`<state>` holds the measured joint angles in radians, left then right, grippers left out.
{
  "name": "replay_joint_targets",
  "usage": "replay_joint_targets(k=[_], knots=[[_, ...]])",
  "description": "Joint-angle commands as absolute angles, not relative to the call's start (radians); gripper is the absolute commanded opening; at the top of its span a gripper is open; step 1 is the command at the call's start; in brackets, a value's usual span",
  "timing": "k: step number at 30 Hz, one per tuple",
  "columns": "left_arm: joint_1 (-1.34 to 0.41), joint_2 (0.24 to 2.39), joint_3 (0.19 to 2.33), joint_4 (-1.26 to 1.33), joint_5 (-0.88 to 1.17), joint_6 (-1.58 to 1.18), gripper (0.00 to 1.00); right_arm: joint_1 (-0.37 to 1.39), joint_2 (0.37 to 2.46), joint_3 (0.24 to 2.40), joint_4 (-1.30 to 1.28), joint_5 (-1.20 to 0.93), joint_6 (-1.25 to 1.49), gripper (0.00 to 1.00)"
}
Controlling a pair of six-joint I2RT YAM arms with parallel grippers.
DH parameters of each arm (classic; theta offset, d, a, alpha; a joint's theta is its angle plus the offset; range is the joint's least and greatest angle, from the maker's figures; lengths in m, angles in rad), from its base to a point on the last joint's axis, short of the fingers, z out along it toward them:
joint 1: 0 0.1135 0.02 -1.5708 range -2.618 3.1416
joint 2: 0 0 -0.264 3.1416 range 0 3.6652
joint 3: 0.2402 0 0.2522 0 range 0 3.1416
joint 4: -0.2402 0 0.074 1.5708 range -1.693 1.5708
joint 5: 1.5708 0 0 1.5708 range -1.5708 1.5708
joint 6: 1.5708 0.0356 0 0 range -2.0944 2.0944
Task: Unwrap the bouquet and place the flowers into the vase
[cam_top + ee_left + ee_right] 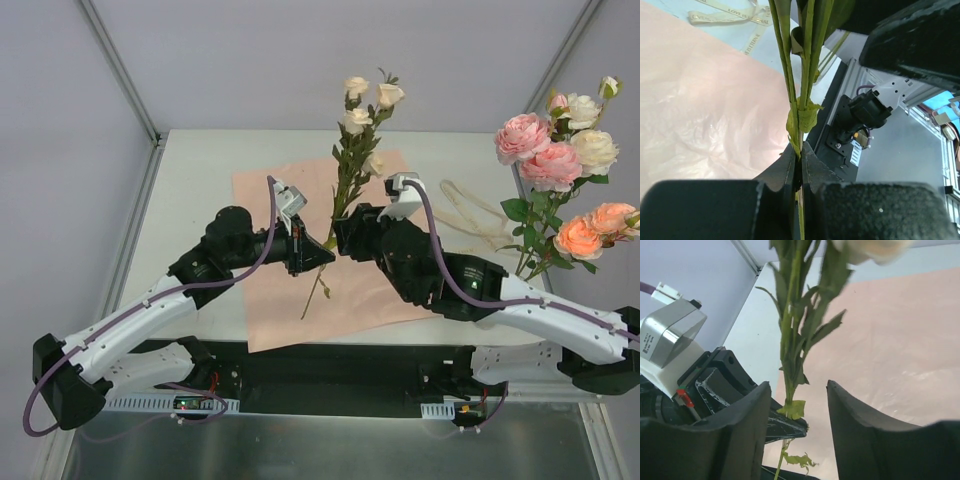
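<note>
A sprig of cream roses (pixel 360 110) stands upright over the pink wrapping paper (pixel 270 320), which lies flat and opened out. My left gripper (pixel 326 256) is shut on its thin green stem (pixel 805 75), low down near a leaf; in the left wrist view the left gripper (pixel 800 155) pinches the stem. My right gripper (pixel 341 240) faces it from the right. In the right wrist view the right gripper (pixel 799 384) is open, its fingers either side of the same stem (pixel 790 340) without touching it. More flowers (pixel 555 165), pink, cream and peach, stand at the right. The vase is hidden behind my right arm.
A loose cream ribbon (pixel 475 215) lies on the table between the paper and the standing flowers, and also shows as the ribbon (pixel 725 17). The two grippers are almost tip to tip above the paper's middle. Frame posts rise at the table's back corners.
</note>
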<state>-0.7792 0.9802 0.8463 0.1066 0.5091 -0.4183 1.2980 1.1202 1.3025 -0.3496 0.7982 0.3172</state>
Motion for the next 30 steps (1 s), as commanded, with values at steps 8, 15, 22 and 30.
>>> replay_joint_targets(k=[8, 15, 22, 30], knots=[[-0.781, 0.913, 0.851, 0.110, 0.626, -0.368, 0.00, 1.227, 1.046, 1.399, -0.469, 0.440, 0.207, 0.84], [-0.779, 0.853, 0.845, 0.166, 0.868, -0.443, 0.00, 1.213, 0.956, 1.347, -0.380, 0.178, 0.097, 0.86], [-0.779, 0.818, 0.802, 0.291, 0.979, -0.505, 0.00, 1.212, 0.873, 1.278, -0.266, 0.083, 0.089, 0.84], [-0.779, 0.854, 0.816, 0.333, 1.046, -0.534, 0.00, 1.212, 0.906, 1.305, -0.213, -0.021, 0.081, 0.75]])
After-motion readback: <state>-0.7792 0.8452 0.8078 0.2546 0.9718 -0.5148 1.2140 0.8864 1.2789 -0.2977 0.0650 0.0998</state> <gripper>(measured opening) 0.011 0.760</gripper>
